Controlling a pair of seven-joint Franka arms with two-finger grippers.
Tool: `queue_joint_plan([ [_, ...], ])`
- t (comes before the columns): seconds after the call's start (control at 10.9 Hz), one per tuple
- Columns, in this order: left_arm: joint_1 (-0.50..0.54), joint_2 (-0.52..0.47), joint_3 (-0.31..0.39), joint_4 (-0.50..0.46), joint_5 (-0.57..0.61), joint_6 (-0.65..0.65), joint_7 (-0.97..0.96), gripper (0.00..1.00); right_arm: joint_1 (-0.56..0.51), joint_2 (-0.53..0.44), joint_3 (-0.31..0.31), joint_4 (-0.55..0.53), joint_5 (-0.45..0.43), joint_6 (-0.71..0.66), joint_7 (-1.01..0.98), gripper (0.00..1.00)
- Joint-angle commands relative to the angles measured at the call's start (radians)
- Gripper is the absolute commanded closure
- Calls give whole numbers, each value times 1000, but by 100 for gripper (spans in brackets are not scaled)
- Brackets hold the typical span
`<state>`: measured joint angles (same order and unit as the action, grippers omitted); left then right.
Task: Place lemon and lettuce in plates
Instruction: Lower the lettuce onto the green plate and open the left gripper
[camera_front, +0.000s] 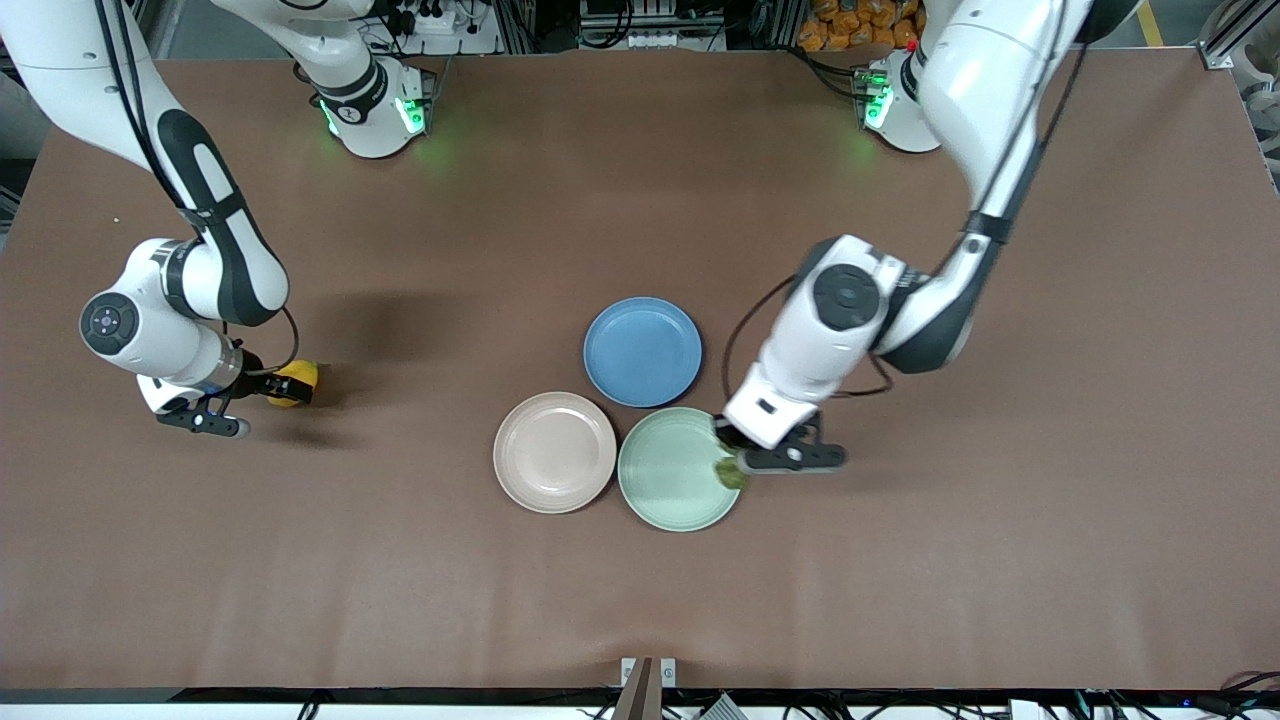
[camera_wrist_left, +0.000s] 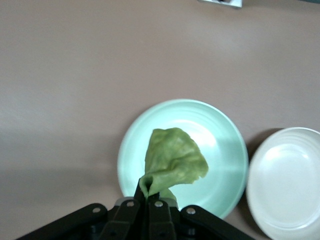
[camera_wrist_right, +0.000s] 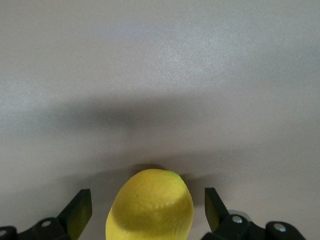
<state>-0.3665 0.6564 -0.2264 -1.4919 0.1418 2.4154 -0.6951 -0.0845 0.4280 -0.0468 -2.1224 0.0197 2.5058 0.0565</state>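
My left gripper (camera_front: 737, 463) is shut on the lettuce (camera_front: 730, 471), a wrinkly green leaf that hangs over the rim of the mint green plate (camera_front: 668, 470) at the side toward the left arm's end. In the left wrist view the lettuce (camera_wrist_left: 175, 162) hangs from the shut gripper (camera_wrist_left: 150, 197) over the mint plate (camera_wrist_left: 225, 150). The beige-pink plate (camera_front: 555, 452) lies empty beside the mint one. The lemon (camera_front: 292, 383) lies on the table toward the right arm's end. My right gripper (camera_front: 285, 388) is open with its fingers (camera_wrist_right: 80, 212) on either side of the lemon (camera_wrist_right: 150, 205), not touching it.
A blue plate (camera_front: 642, 351) lies empty, close to both other plates, farther from the front camera. The beige-pink plate also shows in the left wrist view (camera_wrist_left: 287, 185). Bare brown table (camera_front: 400, 560) surrounds the plates and the lemon.
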Motion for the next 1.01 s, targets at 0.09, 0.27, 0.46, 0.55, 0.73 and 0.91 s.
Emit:
queue_joint_plan([
  [0.09, -72, 107, 21, 52, 21, 56, -112, 93, -14, 0, 13, -54, 5, 79, 9, 0],
  [0.27, -81, 135, 32, 50, 34, 92, -104, 0, -14, 5, 15, -56, 5, 82, 9, 0],
  [0.46, -104, 128, 59, 58, 76, 110, -104, 0, -14, 18, 15, -57, 8, 103, 9, 0],
  [0.55, -98, 115, 62, 68, 78, 111, -95, 0, -14, 32, 15, -59, 8, 120, 9, 0],
  [0.73, -94, 97, 114, 122, 76, 114, -77, 0, -14, 40, 15, -57, 8, 122, 9, 0],
  [0.91, -77, 69, 139, 150, 78, 114, -39, 0, -11, 41, 15, -57, 8, 120, 13, 7],
])
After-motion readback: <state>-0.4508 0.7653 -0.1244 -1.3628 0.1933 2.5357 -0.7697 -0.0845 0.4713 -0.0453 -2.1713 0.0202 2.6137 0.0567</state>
